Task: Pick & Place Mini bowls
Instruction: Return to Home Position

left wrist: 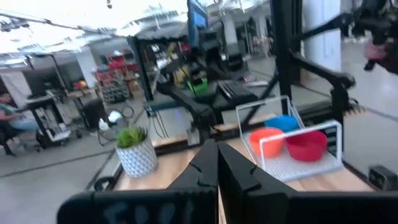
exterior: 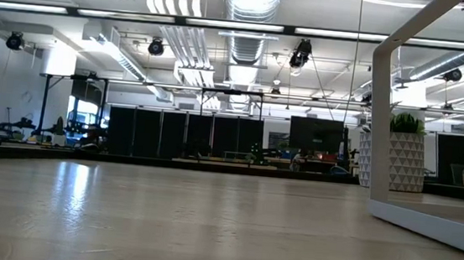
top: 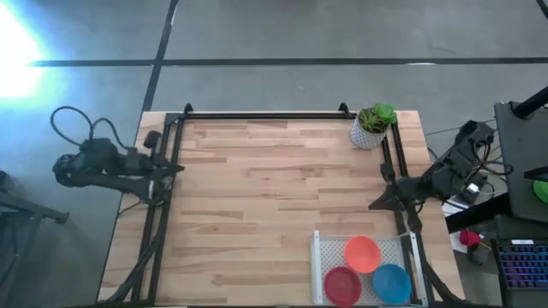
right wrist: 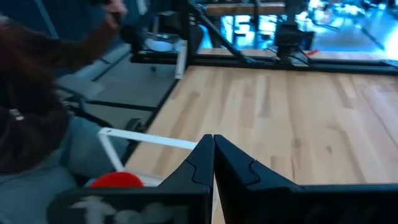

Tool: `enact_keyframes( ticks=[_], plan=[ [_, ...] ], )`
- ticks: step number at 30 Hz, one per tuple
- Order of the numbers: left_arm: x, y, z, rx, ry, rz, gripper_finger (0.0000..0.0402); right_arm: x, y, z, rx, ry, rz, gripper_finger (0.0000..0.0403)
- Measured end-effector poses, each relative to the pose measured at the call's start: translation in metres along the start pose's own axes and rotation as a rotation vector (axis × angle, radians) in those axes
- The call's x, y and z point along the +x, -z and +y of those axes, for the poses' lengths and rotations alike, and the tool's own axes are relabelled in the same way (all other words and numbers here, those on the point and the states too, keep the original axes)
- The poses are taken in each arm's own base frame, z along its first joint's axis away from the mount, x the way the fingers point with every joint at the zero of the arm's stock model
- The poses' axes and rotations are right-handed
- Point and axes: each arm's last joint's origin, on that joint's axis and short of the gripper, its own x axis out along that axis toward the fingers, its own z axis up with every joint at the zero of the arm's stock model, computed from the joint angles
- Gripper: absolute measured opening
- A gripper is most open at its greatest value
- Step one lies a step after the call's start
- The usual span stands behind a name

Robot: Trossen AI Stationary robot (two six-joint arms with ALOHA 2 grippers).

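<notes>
Three mini bowls sit in a white wire tray at the table's near right: an orange bowl, a red bowl and a blue bowl. The left wrist view shows them too: orange bowl, red bowl, blue bowl. My left gripper is moving, shut, at the table's left edge, touching nothing. My right gripper is shut at the right edge, just beyond the tray's far side. The right wrist view shows the red bowl beside my shut right gripper.
A white pot with a green plant stands at the far right corner. Black frame bars run along the table's far, left and right edges. The tray's white frame rises at the right of the low view. A person is close to the tray.
</notes>
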Motion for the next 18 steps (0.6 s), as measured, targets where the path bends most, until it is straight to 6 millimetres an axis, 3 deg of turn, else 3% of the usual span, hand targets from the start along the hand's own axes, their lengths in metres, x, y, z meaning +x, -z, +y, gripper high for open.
enact_keyframes(
  ticks=[11,18],
  plan=[
    [-0.029,0.026,-0.003,-0.038,-0.029,-0.137,0.0,-0.031,0.016,-0.017,-0.016,-0.087,-0.135,0.0008],
    [-0.025,0.034,-0.005,-0.042,-0.035,-0.072,0.0,-0.046,0.035,-0.029,0.018,-0.106,-0.216,0.0008]
  ],
)
